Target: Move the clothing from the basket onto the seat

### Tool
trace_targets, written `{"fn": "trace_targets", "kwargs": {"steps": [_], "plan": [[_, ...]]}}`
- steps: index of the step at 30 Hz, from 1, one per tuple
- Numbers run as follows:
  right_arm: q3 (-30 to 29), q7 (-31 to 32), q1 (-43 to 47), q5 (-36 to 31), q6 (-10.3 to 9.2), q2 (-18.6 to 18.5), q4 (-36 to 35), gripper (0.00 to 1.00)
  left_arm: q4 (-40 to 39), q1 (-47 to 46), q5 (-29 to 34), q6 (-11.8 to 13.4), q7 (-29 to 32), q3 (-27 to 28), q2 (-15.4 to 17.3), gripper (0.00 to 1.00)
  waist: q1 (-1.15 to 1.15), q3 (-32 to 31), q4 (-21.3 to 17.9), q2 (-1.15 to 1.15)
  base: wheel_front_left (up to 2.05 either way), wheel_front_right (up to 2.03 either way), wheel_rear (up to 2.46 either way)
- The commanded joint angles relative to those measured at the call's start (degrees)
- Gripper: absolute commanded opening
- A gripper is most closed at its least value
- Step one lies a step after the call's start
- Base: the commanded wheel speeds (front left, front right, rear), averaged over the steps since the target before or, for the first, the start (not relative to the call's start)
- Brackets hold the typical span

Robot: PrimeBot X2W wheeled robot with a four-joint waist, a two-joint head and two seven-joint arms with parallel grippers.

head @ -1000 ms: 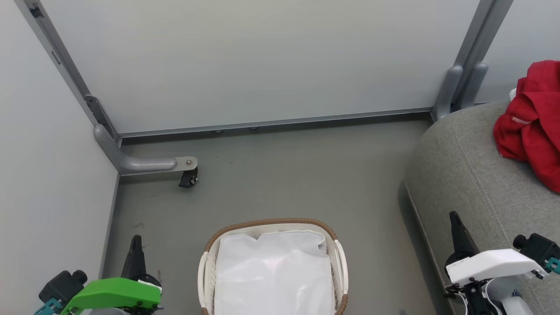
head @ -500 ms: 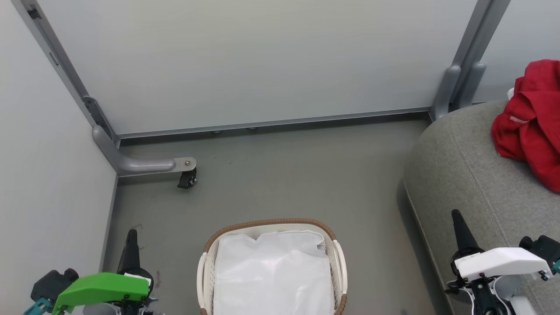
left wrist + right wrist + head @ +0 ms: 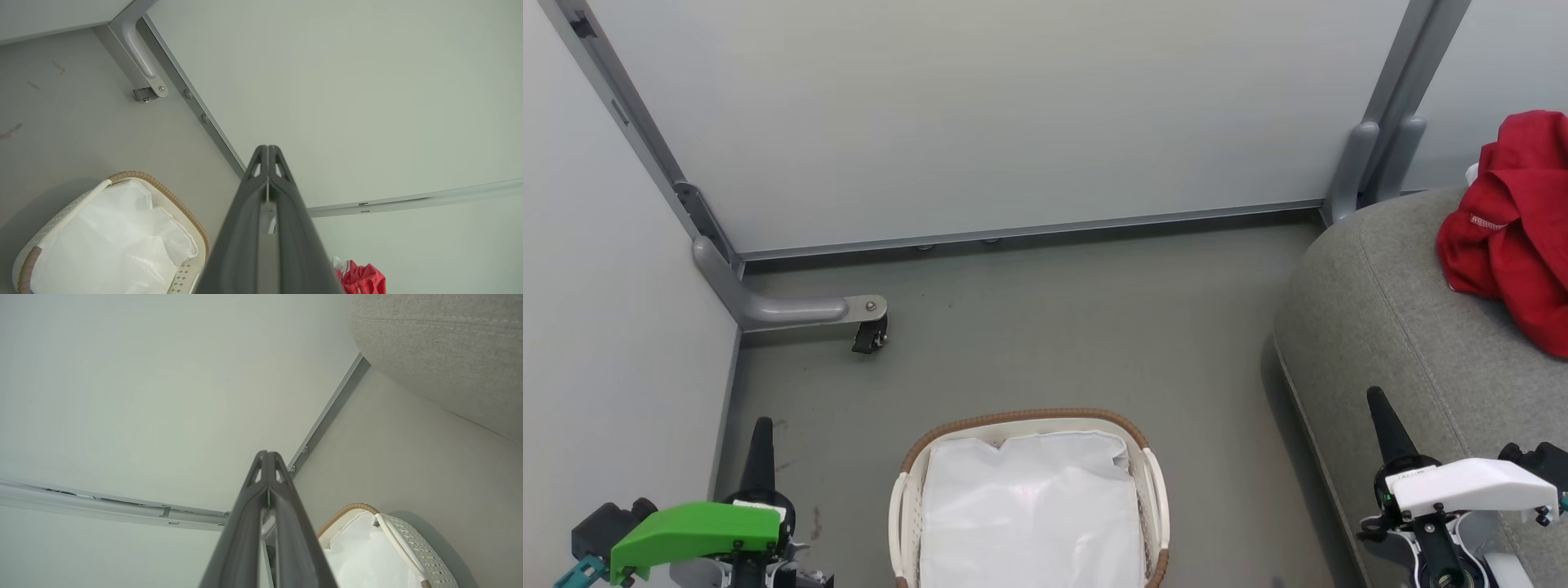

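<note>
The red clothing (image 3: 1515,233) lies heaped on the grey seat (image 3: 1388,310) at the right edge of the head view; a corner of the clothing (image 3: 361,279) also shows in the left wrist view. The white basket (image 3: 1029,420) with its brown rim stands on the floor at bottom centre, holding just its white liner (image 3: 1029,506). My left gripper (image 3: 762,433) is shut and empty at the lower left, left of the basket. My right gripper (image 3: 1379,408) is shut and empty at the lower right, in front of the seat's edge. The basket (image 3: 163,194) and the basket (image 3: 347,510) appear in both wrist views, and so does the seat (image 3: 441,351) in the right one.
Pale partition panels close off the back and left. A grey metal foot with a black caster (image 3: 870,335) juts onto the floor at the left. Another grey post (image 3: 1364,167) stands at the back right corner next to the seat.
Both grippers have hardly moved. The head camera has turned slightly right, so the scene shifts a little to the left.
</note>
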Motion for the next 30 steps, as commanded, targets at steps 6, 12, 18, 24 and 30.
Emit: {"fn": "trace_targets", "kwargs": {"steps": [6,12,18,24,30], "plan": [[-0.44,1.12,-1.06,4.07,-0.03,-0.42,-1.09,0.0,-1.04,-1.63,-3.54,-0.44,1.12,0.77,0.26,0.0,0.0,-0.03,-0.13,0.0,0.0,0.0,0.0],[-0.64,1.91,-1.04,6.98,-0.03,-0.44,-1.37,0.0,-1.31,-1.88,-6.25,-0.5,1.93,1.27,0.28,0.0,0.0,-0.06,-0.25,0.0,0.0,0.0,0.0],[-0.84,2.7,-1.05,9.77,-0.03,-0.46,-1.65,0.0,-1.56,-2.02,-8.73,-0.61,2.74,1.71,0.29,0.0,0.0,-0.09,-0.36,0.0,0.0,0.0,0.0],[-1.01,3.46,-1.07,12.55,-0.04,-0.49,-1.91,0.0,-1.84,-2.19,-11.1,-0.67,3.4,2.1,0.3,0.0,0.0,-0.11,-0.49,0.0,0.0,0.0,0.0],[-1.17,4.16,-1.09,15.1,-0.04,-0.52,-2.17,0.0,-2.11,-2.43,-13.49,-0.78,4.15,2.46,0.32,0.0,0.0,-0.14,-0.61,0.0,0.0,0.0,0.0]]}}
